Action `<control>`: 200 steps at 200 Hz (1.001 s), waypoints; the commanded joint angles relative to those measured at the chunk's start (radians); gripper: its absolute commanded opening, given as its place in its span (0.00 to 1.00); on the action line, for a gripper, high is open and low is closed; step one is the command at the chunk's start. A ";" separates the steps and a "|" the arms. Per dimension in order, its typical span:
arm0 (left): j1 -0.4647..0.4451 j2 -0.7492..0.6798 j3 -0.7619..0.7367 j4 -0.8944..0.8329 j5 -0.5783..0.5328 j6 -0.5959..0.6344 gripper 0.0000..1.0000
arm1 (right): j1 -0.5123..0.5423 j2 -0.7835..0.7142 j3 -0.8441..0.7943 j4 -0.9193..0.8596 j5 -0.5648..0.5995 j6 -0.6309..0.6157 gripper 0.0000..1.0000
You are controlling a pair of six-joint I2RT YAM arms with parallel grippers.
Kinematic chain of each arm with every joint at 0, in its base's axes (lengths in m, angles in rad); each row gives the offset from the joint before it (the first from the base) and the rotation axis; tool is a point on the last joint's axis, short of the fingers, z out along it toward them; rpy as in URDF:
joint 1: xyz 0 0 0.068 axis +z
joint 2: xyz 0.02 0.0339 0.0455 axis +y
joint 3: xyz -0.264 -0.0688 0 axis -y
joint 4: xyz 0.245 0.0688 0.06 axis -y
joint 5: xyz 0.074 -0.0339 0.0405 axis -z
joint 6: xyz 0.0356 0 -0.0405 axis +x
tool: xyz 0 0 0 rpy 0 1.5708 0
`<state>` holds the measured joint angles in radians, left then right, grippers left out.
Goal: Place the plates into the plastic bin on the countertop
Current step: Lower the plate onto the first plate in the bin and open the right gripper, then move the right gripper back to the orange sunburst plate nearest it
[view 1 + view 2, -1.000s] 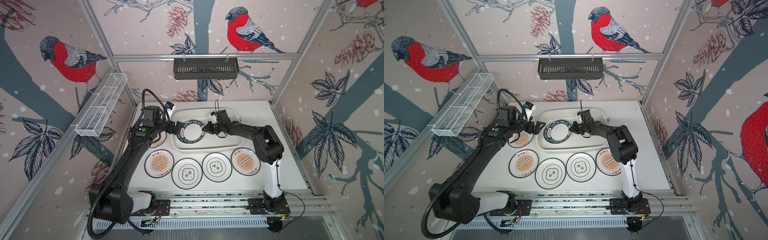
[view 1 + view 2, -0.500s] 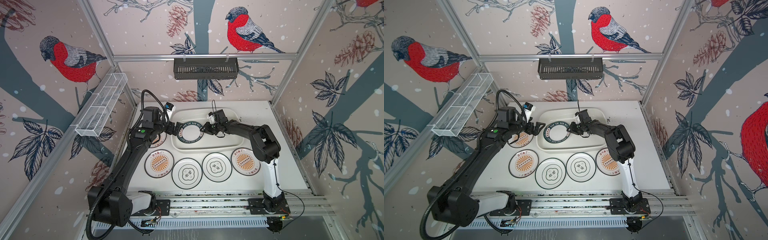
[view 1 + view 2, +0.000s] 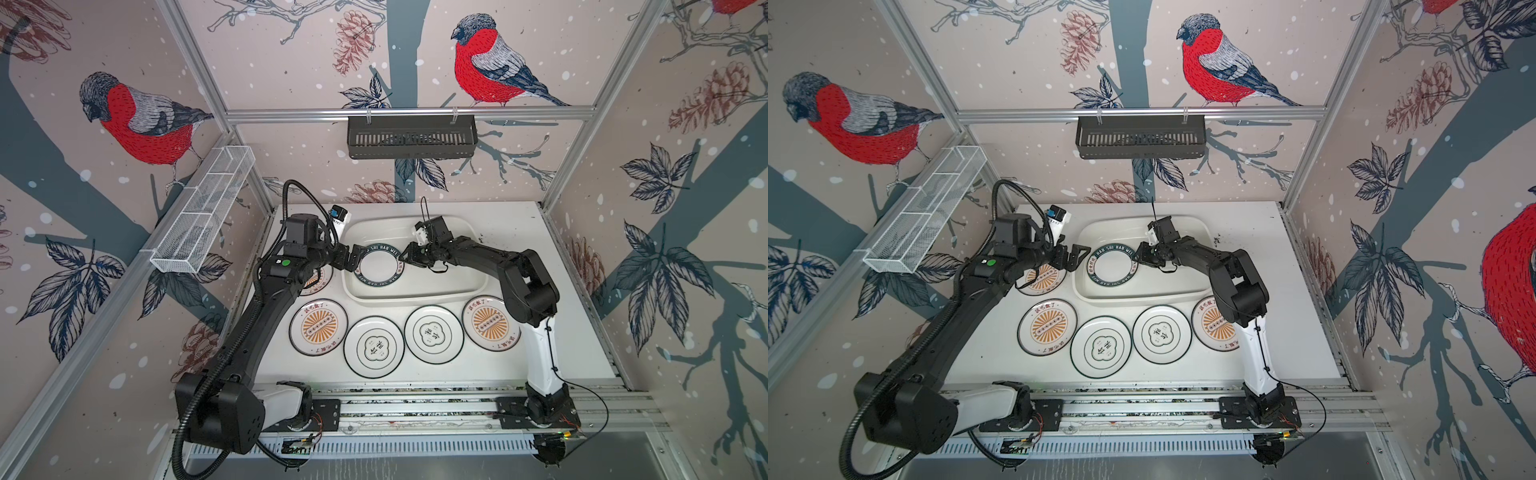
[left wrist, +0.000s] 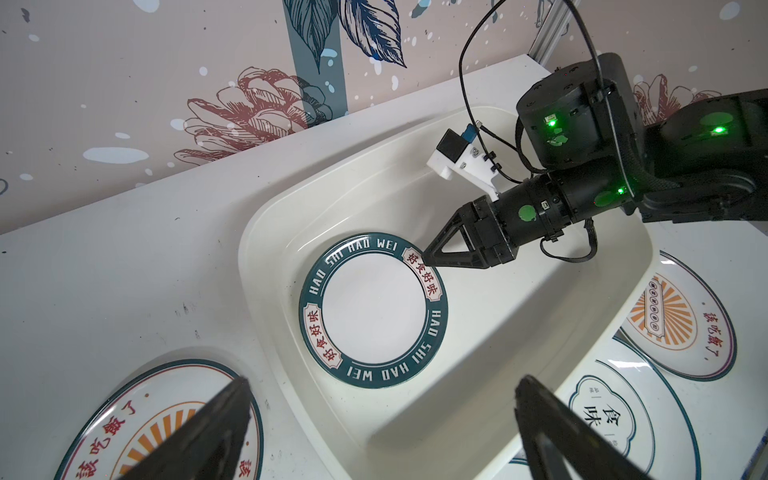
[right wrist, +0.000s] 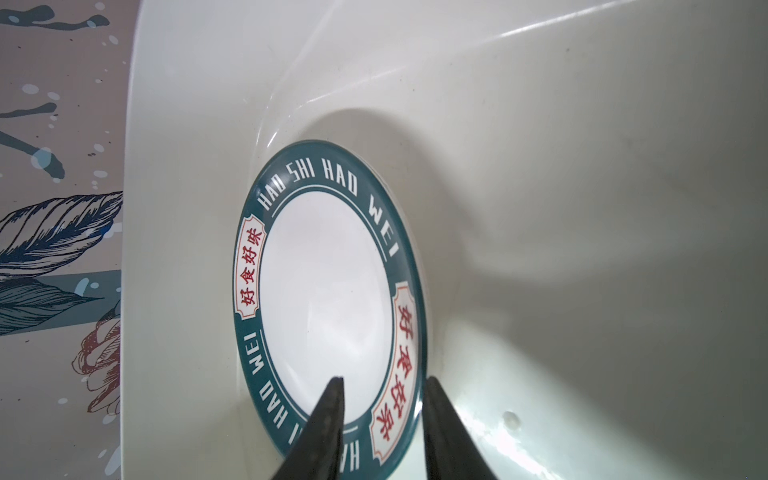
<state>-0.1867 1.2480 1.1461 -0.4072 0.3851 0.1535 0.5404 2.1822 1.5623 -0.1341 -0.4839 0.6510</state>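
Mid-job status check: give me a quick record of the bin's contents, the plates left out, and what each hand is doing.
bin: holds one plate, the lettered plate, at its left end
counter: five plates; three sunburst plates, two emblem plates
right hand: open, fingers either side of the lettered plate's rim
left hand: open wide, empty, by the bin's left rim, over one sunburst plate
left to do: five plates

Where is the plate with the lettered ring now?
In both top views the lettered plate lies in the plastic bin, left half, the right claw at its rim.
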 commanded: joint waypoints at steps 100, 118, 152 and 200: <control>0.000 -0.013 0.013 -0.007 0.030 0.009 0.98 | -0.207 -0.719 -0.568 0.076 0.181 0.017 0.38; -0.001 -0.009 0.011 -0.009 0.033 0.013 0.98 | -0.303 -0.891 -0.715 0.059 0.168 0.026 0.41; 0.000 0.000 0.013 -0.017 0.047 0.015 0.98 | -0.502 -1.151 -0.923 -0.001 0.161 0.031 0.42; -0.001 0.018 0.026 -0.033 0.091 0.020 0.98 | -0.746 -1.345 -1.126 -0.083 0.076 0.048 0.46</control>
<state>-0.1867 1.2591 1.1603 -0.4171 0.4332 0.1585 -0.1326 0.8894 0.5041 -0.1627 -0.3553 0.6853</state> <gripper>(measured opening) 0.984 0.439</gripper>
